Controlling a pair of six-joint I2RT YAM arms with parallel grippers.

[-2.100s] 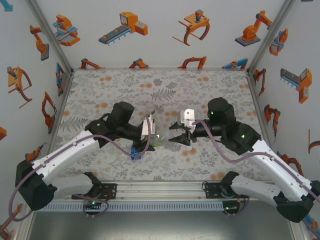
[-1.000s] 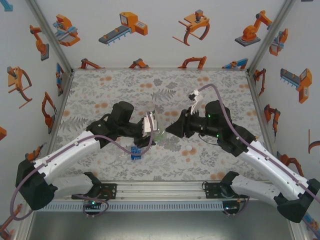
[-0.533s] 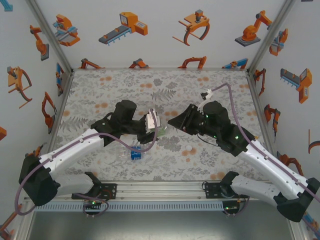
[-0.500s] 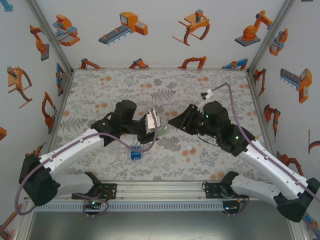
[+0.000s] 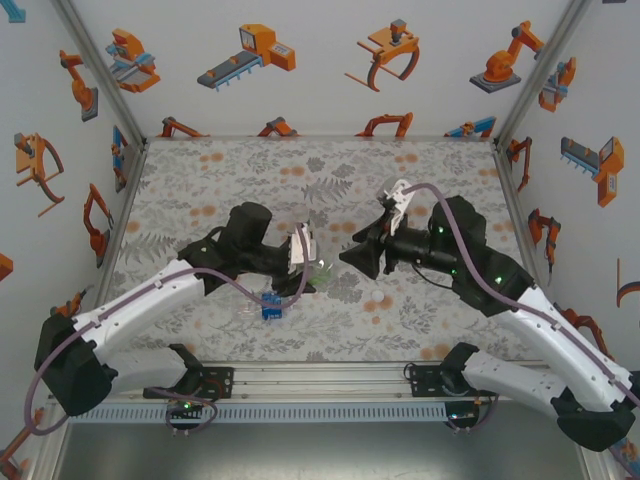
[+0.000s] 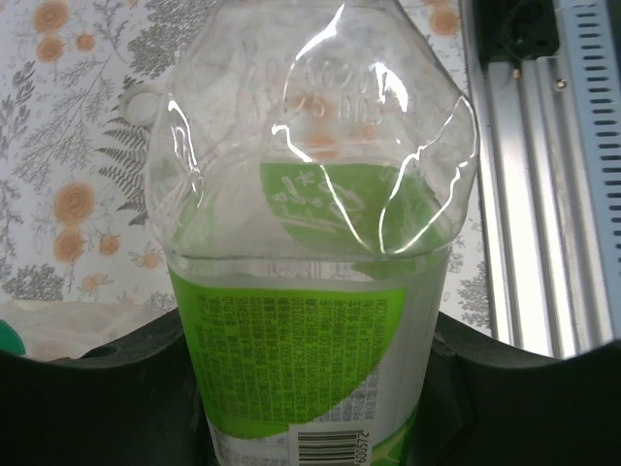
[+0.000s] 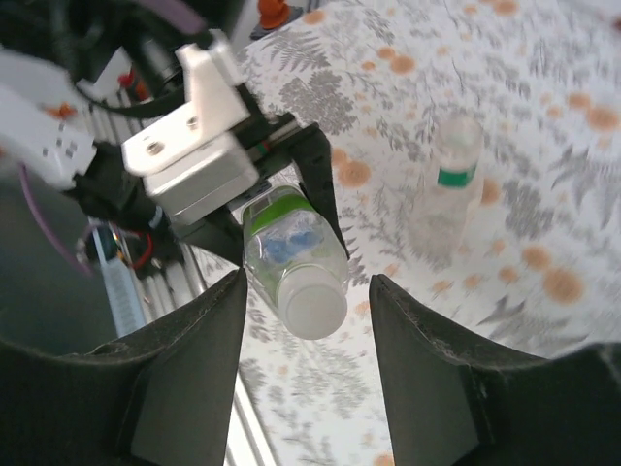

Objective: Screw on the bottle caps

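Near the table's (image 5: 200,170) front edge a blue-labelled bottle (image 5: 266,306) lies on its side, and beyond it, over the middle, the left gripper (image 5: 308,268) is clamped on a green-labelled bottle (image 6: 301,369) whose white cap (image 7: 312,306) sits beyond the right gripper's (image 5: 346,256) spread fingers.

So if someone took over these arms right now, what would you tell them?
Left gripper is shut on the white-and-green label bottle, held off the table, neck toward the right gripper.
It is open, its fingers short of the white cap on that neck; tightness unclear.
The blue-label bottle lies by the left arm; a bottle with a green neck band stands upright, seemingly capped.
Next: tighten this cap, check the others.
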